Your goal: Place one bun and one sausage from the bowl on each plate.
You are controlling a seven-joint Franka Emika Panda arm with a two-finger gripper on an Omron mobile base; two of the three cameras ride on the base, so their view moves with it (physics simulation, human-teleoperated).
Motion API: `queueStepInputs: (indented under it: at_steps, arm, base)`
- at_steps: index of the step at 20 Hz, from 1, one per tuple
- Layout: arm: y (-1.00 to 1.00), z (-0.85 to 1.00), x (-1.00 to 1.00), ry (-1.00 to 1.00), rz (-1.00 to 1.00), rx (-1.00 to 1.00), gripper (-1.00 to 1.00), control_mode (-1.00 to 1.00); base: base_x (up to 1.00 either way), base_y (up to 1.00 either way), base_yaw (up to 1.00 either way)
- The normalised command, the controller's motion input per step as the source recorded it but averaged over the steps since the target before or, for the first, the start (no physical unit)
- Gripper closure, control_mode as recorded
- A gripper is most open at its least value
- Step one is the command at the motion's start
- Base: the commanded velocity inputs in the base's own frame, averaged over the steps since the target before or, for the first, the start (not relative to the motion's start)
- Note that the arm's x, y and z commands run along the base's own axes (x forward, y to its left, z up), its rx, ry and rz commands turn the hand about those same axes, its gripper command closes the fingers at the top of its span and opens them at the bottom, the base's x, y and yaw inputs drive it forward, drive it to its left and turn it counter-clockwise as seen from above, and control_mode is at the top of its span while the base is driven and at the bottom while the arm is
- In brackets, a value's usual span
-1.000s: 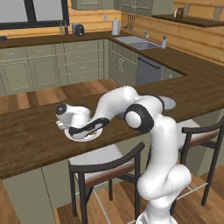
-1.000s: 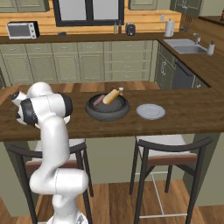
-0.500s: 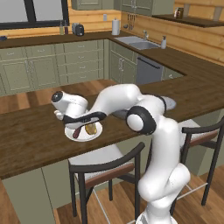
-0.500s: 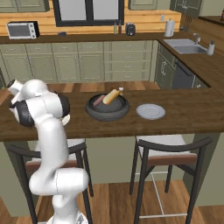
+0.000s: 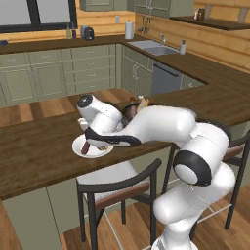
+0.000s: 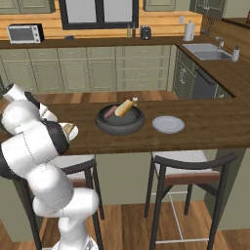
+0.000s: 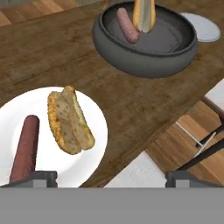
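Low on the left of the hand view lies a white plate (image 7: 97,131) holding a brown sausage (image 7: 26,146) and a toasted bun (image 7: 70,120) side by side. My gripper (image 7: 111,177) hovers open just above and behind that plate, with nothing between its fingertips (image 7: 41,177). Further along the counter stands the dark grey bowl (image 7: 144,68), with one sausage (image 7: 127,25) and one bun (image 7: 143,15) inside. The second white plate (image 7: 203,26) lies bare beyond the bowl. From the right base, the bowl (image 6: 119,128) sits between my arm and that bare plate (image 6: 168,124).
All of it rests on a long wooden counter (image 6: 205,122). Two dark bar stools (image 6: 190,171) stand under its near edge. My arm reaches across in front of the bowl in the left base view, above the filled plate (image 5: 100,152).
My hand has lifted slightly above the left plate. The sausage now lies free on that plate beside the bun.
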Motion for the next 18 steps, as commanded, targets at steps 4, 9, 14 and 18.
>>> queueStepInputs:
  at_steps: [4,9,14,18]
  arm:
    - [-1.00,0.49,-1.00,-0.15,0.09,0.02,-1.00,-1.00]
    - [-1.00,0.58,-1.00,-0.14,0.07,0.03,-1.00,-1.00]
    - [-1.00,0.73,-0.82,0.05,0.02,-0.01,-1.00,-1.00]
    - [-0.73,0.08,-0.49,0.46,0.13,-0.11,-1.00,-1.00]
  base:
    - [0.00,0.00,0.00]
    - [0.00,0.00,0.00]
    - [0.00,0.00,0.00]
    - [0.00,0.00,0.00]
